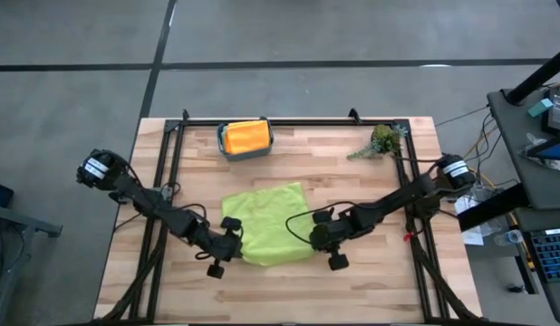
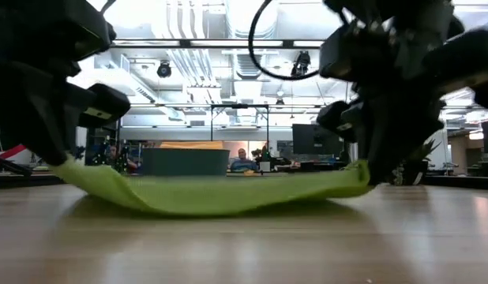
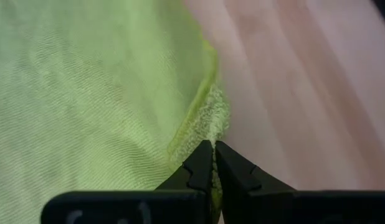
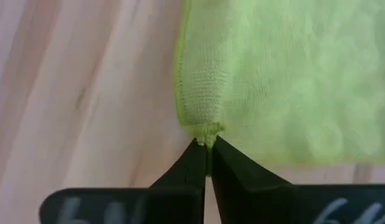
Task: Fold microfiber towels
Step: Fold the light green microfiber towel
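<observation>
A lime green towel [image 1: 269, 222] lies spread in the middle of the table. My left gripper [image 1: 235, 239] is shut on its near left corner and my right gripper [image 1: 318, 237] is shut on its near right corner. In the low view the left gripper [image 2: 54, 154] and the right gripper [image 2: 374, 162] hold the two corners a little above the wood, while the towel's middle [image 2: 212, 197] sags onto the table. An orange towel [image 1: 247, 136] with a yellow one beside it lies in a teal bin at the far edge. My left gripper pinches the towel's near left corner [image 3: 212, 127] between its two fingertips, slanting down from the far left. The corner is raised a little off the wood; the cloth beyond it slopes down slack to the table. My right gripper pinches the towel's near right corner, at the hemmed tip [image 4: 205, 129], between its two fingertips, slanting down from the far right. That corner is also lifted slightly, and the rest of the towel rests on the table.
The teal bin [image 1: 224, 145] stands at the far edge, left of the middle. A green plant sprig [image 1: 380, 141] lies at the far right. A black frame rail [image 1: 289, 121] runs round the table. Bare wood shows near the front edge.
</observation>
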Available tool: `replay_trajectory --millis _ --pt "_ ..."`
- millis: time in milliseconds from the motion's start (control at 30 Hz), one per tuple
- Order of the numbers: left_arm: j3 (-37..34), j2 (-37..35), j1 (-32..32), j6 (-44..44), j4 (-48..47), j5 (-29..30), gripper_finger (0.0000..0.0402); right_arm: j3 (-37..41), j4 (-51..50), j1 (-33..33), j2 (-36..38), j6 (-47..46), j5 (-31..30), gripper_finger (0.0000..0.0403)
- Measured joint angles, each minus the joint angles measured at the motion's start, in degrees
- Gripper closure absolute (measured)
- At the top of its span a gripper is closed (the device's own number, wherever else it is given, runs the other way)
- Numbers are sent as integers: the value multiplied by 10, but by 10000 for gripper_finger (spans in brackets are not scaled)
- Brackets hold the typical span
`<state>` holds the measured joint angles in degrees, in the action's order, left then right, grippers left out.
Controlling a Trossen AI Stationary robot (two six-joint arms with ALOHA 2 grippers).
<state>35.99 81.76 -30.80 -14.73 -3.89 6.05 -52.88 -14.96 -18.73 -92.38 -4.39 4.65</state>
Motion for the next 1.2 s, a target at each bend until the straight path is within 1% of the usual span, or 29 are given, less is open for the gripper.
replay_trajectory --millis 67,167,200,300,367,433,533,700,733,800,867,933,967,1067,1200 --pt "0 0 -10 -1 1 -11 401 0 -19 -4 13 -10 3 394" --pt "0 0 -25 -5 0 -11 402 0 -48 -8 32 -33 9 394" --pt "0 0 -28 -23 2 -11 401 0 -49 -8 37 -44 10 394" --pt "0 3 -30 -120 7 -9 401 0 -49 -13 41 -68 15 394" --pt "1 4 -33 -138 4 -31 396 0 -47 -18 41 -70 16 394" --pt "2 8 -41 -145 6 -49 380 0 -37 -22 36 -70 17 394" --pt "4 8 -52 -150 2 -61 343 0 -29 -28 28 -77 22 394" --pt "9 7 -58 -148 3 -56 275 -2 -23 -37 23 -87 29 394" --pt "11 7 -58 -148 3 -45 265 -2 -23 -38 23 -87 29 394" --pt "12 7 -59 -150 8 -2 253 -2 -23 -40 23 -87 29 394" --pt "12 7 -60 -151 12 50 248 -2 -23 -40 23 -89 29 394" --pt "12 13 -61 -152 35 84 247 -2 -23 -40 23 -91 29 394" --pt "12 15 -61 -156 43 93 247 -2 -23 -40 23 -90 29 394" --pt "12 30 -60 -189 73 93 247 -2 -21 -40 23 -89 29 394" --pt "12 71 -60 -193 96 93 247 -2 -19 -40 23 -87 29 394"
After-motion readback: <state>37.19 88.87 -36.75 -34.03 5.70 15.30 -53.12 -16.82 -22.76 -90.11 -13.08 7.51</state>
